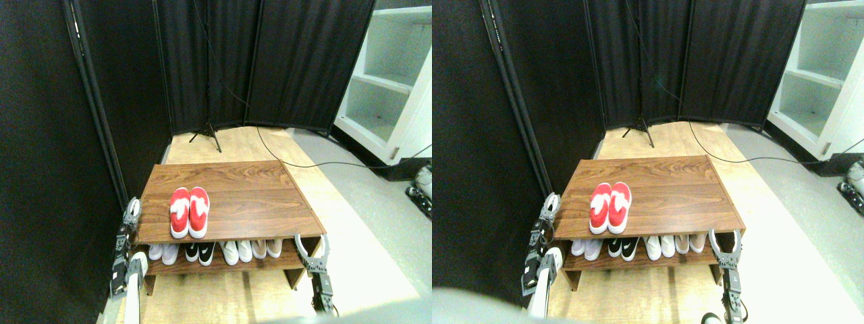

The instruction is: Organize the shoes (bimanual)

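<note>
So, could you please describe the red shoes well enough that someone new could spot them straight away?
Find the low wooden shoe rack in front of the black curtains. The red shoes sit side by side on its top board, toward the left front. Unlike the white, beige and black-and-white shoes on the shelf beneath, they are bright red with white patches.

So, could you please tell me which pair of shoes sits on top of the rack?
The red shoes, side by side on the wooden top; every other pair is lined up on the shelf below.

Wide stereo pair, high above, facing forward and down at wooden shoe rack (229,196), halves nearly identical
</note>
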